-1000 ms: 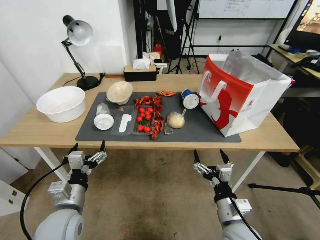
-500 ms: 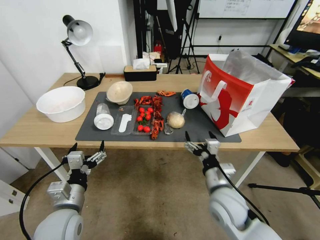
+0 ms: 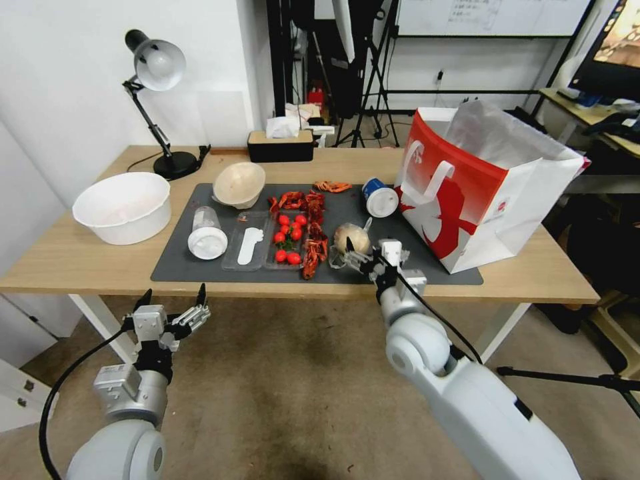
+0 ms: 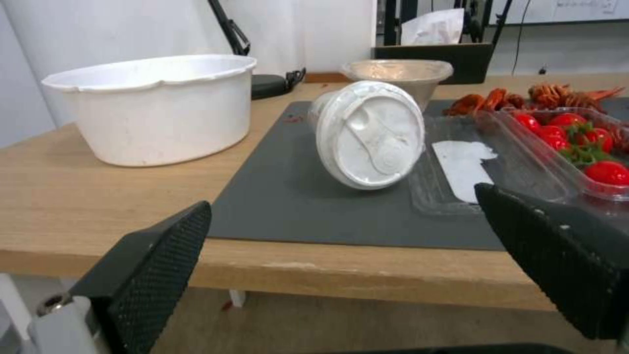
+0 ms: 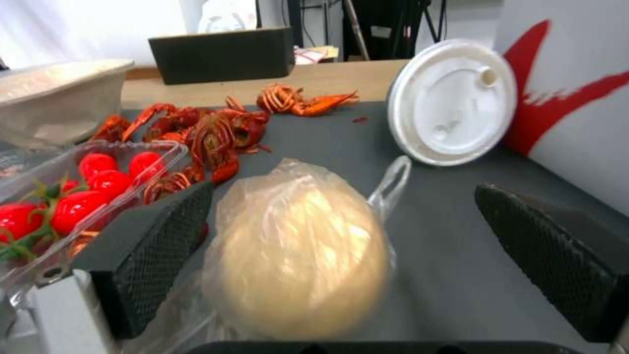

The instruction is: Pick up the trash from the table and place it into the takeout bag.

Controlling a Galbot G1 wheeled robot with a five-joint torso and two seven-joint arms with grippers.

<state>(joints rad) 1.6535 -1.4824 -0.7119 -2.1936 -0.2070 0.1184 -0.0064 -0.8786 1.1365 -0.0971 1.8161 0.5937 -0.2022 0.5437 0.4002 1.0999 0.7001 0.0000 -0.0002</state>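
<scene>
The left gripper hovers in front of the table edge, jaws wide. On the dark mat, the clear white-lidded cup lies on its side, lid toward the robot. The right gripper, jaws wide, flanks the bagged tan ball. The blue-and-white paper cup lies lid-forward beside the takeout bag.

White wall at left & behind; brownish mottled floor. Black desk lamp w/ silver shade stands by the wall, black tissue box near it. Behind: dark tripods, whiteboard, 2nd desk w/ monitor at right.
</scene>
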